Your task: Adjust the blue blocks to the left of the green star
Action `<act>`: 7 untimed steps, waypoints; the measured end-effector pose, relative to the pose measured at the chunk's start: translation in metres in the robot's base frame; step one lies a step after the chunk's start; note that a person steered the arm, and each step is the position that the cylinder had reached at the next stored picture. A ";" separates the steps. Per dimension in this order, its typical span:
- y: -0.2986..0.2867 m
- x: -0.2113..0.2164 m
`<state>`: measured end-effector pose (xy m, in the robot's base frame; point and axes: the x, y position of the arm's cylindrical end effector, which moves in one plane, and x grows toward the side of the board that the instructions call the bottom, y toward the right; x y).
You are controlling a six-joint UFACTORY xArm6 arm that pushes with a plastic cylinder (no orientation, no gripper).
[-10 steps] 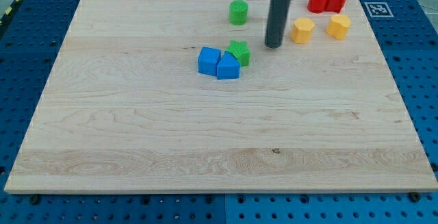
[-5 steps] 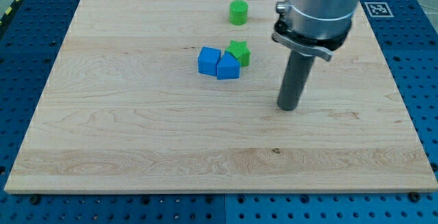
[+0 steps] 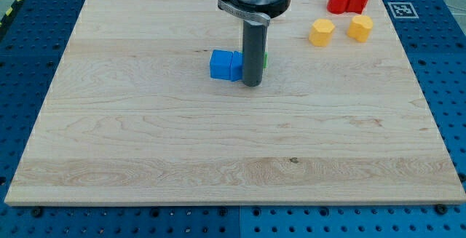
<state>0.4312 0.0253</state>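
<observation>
Two blue blocks sit side by side near the board's upper middle: the left blue block (image 3: 220,64) shows fully, the right blue block (image 3: 237,68) is partly hidden by the rod. My tip (image 3: 251,84) rests on the board at the right blue block's lower right corner, touching or nearly touching it. Only a thin sliver of the green star (image 3: 265,59) shows to the right of the rod. The green cylinder seen earlier is hidden behind the arm.
Two red blocks (image 3: 347,0) sit at the board's top right. Two yellow blocks (image 3: 321,31) (image 3: 360,28) lie just below them. The wooden board's (image 3: 145,158) edges are bordered by a blue perforated table.
My tip swung from right of the green star down to the board's right middle, then back left to the lower right of the blue blocks. The blocks have barely moved.
</observation>
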 end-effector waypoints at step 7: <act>-0.049 -0.005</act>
